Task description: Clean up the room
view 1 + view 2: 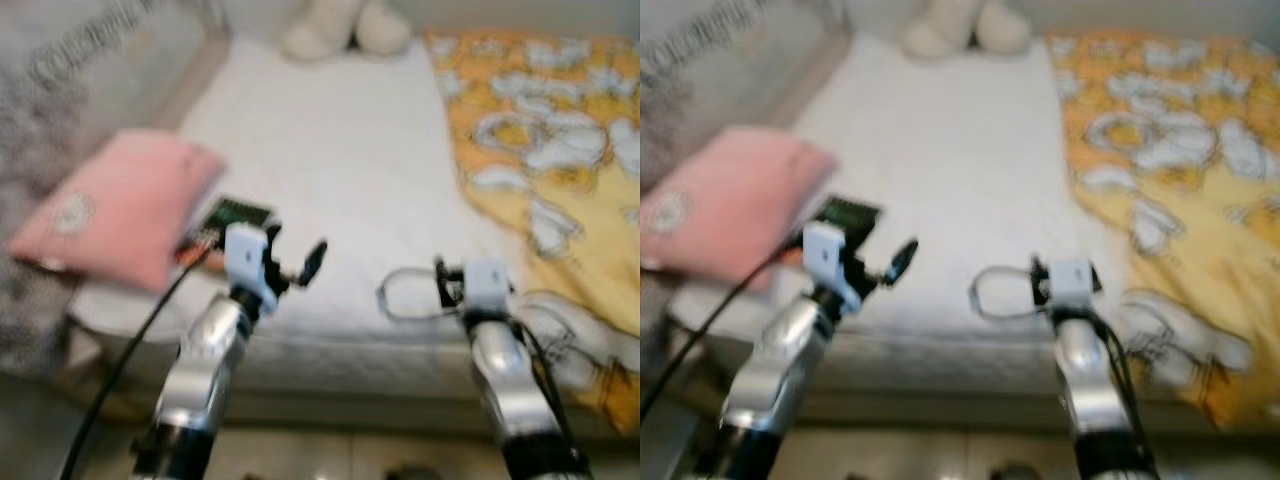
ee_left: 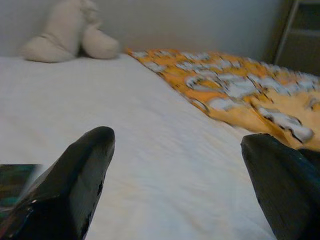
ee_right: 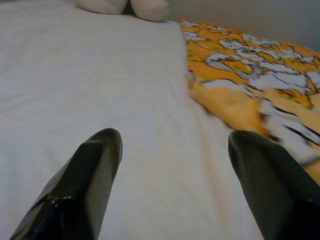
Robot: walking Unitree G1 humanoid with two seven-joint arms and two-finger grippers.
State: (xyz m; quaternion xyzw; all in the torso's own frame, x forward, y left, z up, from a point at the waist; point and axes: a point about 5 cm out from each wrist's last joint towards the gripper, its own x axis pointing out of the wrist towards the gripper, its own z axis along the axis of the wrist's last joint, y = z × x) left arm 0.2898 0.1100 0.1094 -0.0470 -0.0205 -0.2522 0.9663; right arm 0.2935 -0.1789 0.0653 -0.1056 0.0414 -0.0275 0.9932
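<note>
Left pincer, raised over the near edge of the bed: its two black fingers stand wide apart with only white sheet between them. Right pincer, held at like height just beside the near edge of the bed and closer to the blanket: fingers likewise spread, nothing between them. A thin cable loop shows beside the right wrist; a black cable runs down from the left arm. Beside the left pincer, a small dark green object lies on the sheet, touching or just beside the pink pillow at the bed's left edge; what it is cannot be told. An orange-and-white patterned blanket lies crumpled along the bed's right side, hanging over the near corner. A cream plush toy sits at the far end, against the wall. Head views are blurred.
</note>
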